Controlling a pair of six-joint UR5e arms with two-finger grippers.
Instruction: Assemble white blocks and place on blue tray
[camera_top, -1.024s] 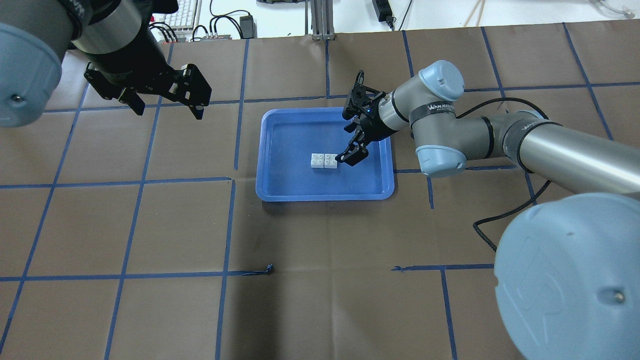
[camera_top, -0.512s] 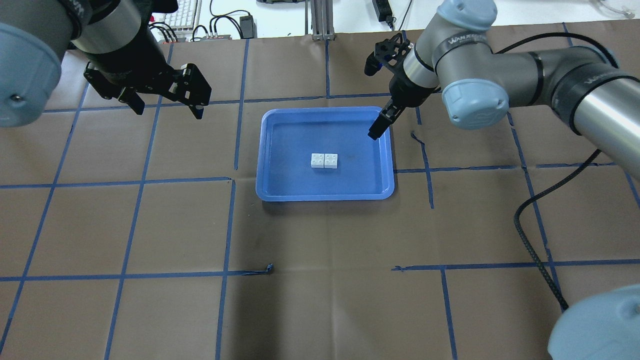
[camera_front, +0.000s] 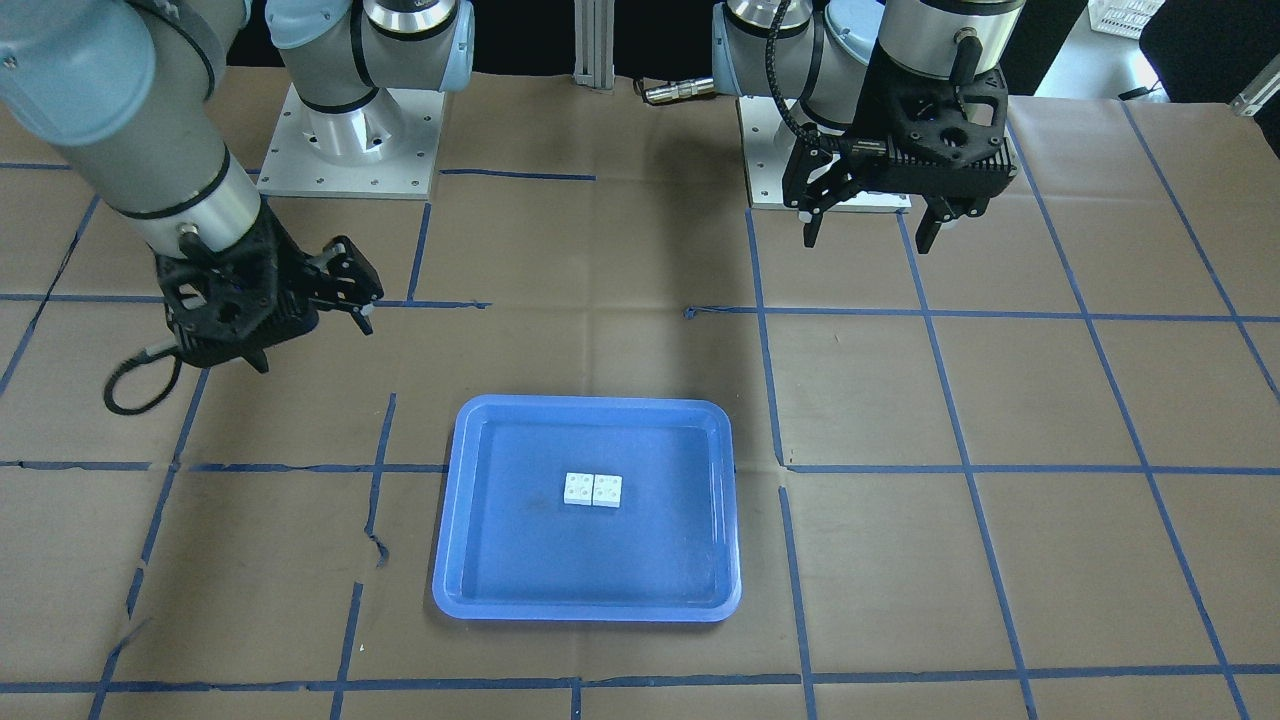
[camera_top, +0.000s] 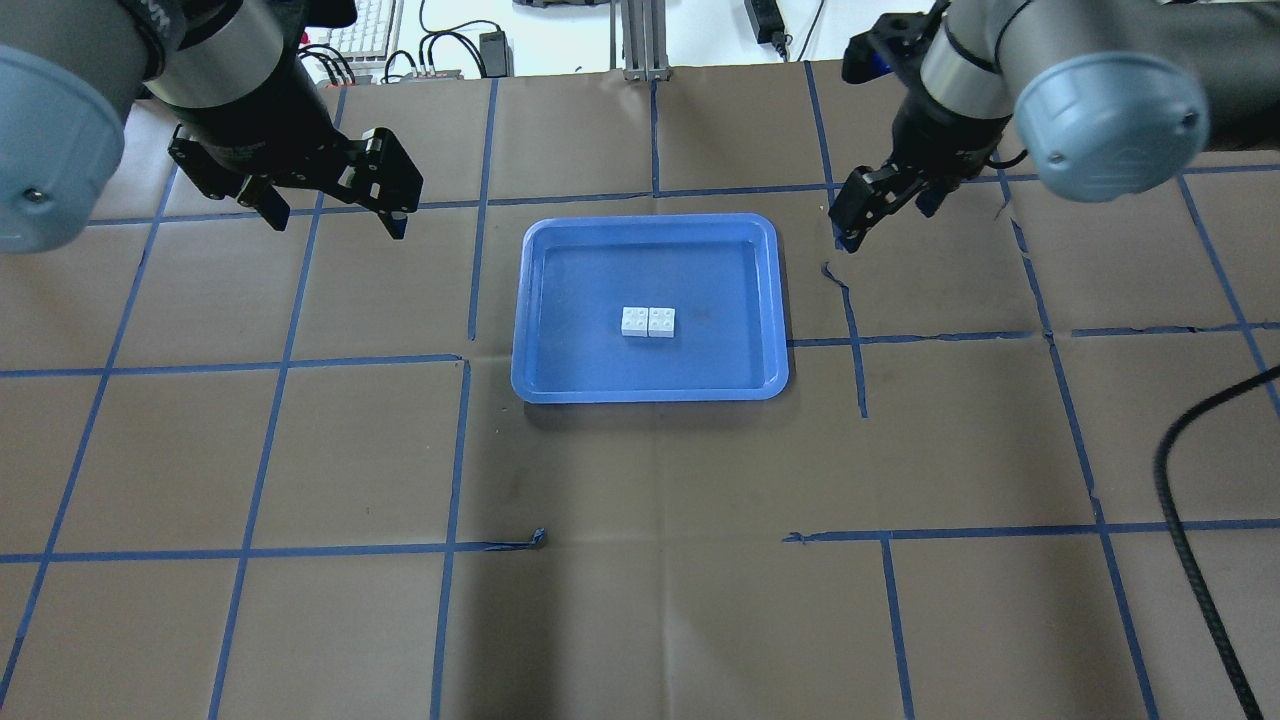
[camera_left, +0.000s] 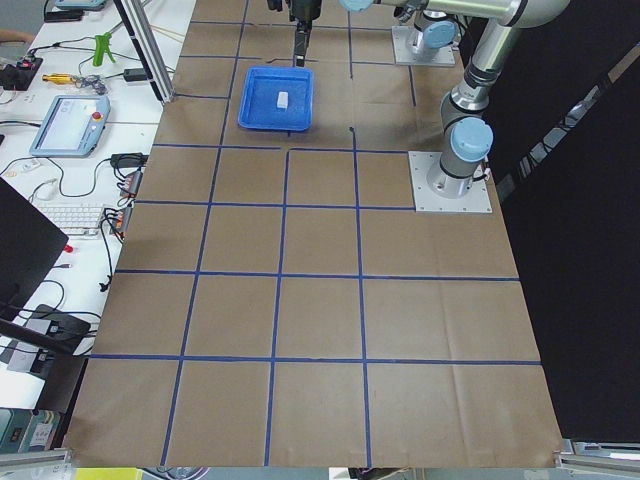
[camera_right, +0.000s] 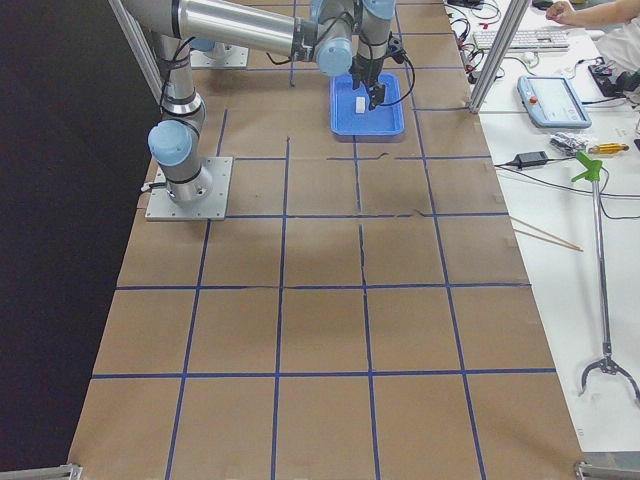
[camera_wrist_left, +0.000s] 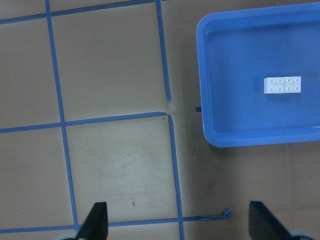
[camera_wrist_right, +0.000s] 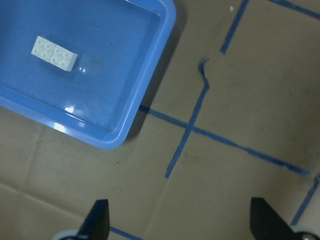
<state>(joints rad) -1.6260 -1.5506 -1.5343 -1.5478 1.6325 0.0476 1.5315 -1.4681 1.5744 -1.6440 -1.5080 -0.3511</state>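
Two white blocks (camera_top: 648, 322), joined side by side into one short bar, studs up, flat on the floor of the blue tray (camera_top: 600, 270), close to its middle. Touched by neither arm.

Just beyond the tray's upper right corner in the overhead view, the right gripper (camera_wrist_right: 181, 222), hanging over bare table with jaws spread wide and nothing between them. Well apart from the tray, at upper left of that frame, the left gripper (camera_top: 336, 218), likewise spread wide and empty.

Underneath, a table (camera_top: 650, 480) covered in creased brown paper, ruled into large squares by blue tape (camera_top: 455, 450), torn and curled in places. Past the far edge, along the top of the overhead frame, a white bench with a keyboard (camera_top: 365, 25) and black cables.

Seen only from the table's ends: the whole length of the paper, with the tray small at the top of each frame, and darkness behind the robot's side. Also there: a teach pendant (camera_left: 68, 122) at upper left, a long grabber tool (camera_right: 598, 280) down the right edge, and a person's arm (camera_right: 590, 15) in the upper right corner. From across the table: both arms' base plates (camera_front: 350, 150) along the top. Only from the wrists: four studs on each block, plainly countable, and glints on the tray floor.
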